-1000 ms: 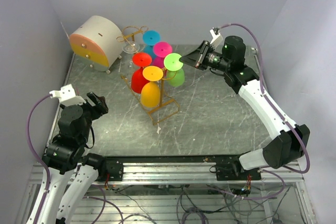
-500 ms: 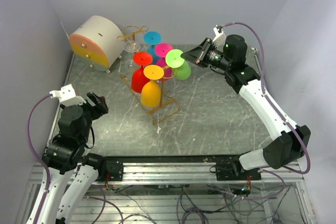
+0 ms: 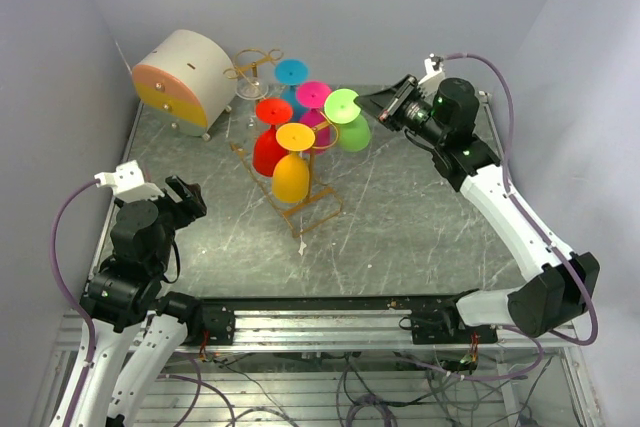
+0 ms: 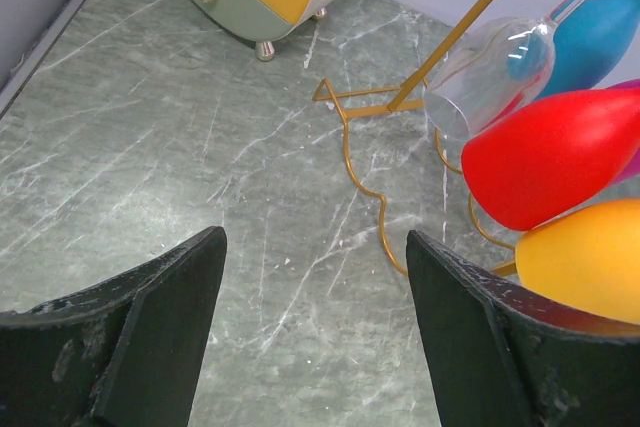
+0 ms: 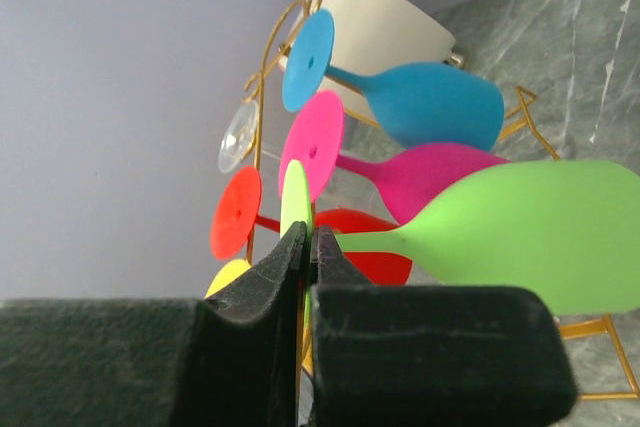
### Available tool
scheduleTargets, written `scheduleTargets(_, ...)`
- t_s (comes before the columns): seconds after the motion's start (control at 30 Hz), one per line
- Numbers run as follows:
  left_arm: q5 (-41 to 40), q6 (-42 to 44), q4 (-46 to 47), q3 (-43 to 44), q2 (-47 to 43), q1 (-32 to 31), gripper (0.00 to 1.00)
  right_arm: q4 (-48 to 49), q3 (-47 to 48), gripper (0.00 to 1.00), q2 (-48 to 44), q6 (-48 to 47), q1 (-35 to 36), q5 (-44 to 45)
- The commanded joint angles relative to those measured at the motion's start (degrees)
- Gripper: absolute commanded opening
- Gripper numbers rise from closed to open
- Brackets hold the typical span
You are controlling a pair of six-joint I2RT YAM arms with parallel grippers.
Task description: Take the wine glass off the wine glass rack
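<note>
The right gripper (image 5: 305,247) clamped the foot of the lime-green wine glass (image 5: 520,237) at the right side of the wine glass rack (image 3: 312,209), the pink glass (image 5: 420,182) close beside it. The left gripper (image 4: 313,247) gaped open.

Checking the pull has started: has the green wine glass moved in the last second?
Yes. The green wine glass, pinched by the right gripper, has shifted rightward in the top view, farther from the round drawer box.
</note>
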Motion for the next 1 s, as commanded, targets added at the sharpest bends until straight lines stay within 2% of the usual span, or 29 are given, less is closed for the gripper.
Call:
scheduleTargets(0.0, -0.1, -0.5, 2.0, -0.4, -0.1, -0.5, 0.84, 7.7, -1.1, 0.0, -1.1, 2.9, -0.1, 1.3)
scheduleTargets(0.17, 0.0, -0.4, 2.1, -0.4, -0.2, -0.5, 0.83, 11.5, -2.6, 0.0, -0.7, 4.5, -0.1, 1.2)
scheduleTargets(0.33, -0.2, -0.5, 2.0, -0.4, -0.1, -0.4, 0.84, 11.4, -3.1, 0.0, -2.1, 2.8, -0.1, 3.0)
scheduleTargets(0.43, -0.2, -0.5, 2.1, -0.4, -0.2, -0.5, 0.84, 7.8, -2.9, 0.0, -5.0, -2.3, 0.3, 6.3)
scheduleTargets(0.6, 0.4, -0.5, 2.4, -0.5, -0.2, -0.5, 0.84, 1.1, -4.8, 0.0, -12.3, -14.3, 1.0, 17.5)
scheduleTargets(0.77, 3.3, -0.9, 2.7, 0.0, -0.2, -0.5, 0.85, -4.4, -5.2, 0.0, -17.6, -27.6, 2.0, 18.3)
scheduleTargets(0.87, 7.7, -1.9, 2.4, 0.8, 0.0, -0.5, 0.84, -9.7, -3.9, 0.0, -19.8, -34.7, 7.8, 19.5)
scheduleTargets(0.97, 14.4, -6.4, 1.2, 1.9, -0.5, -0.5, 0.82, -15.9, -2.3, 0.0, -21.8, -40.4, 17.9, 27.2)
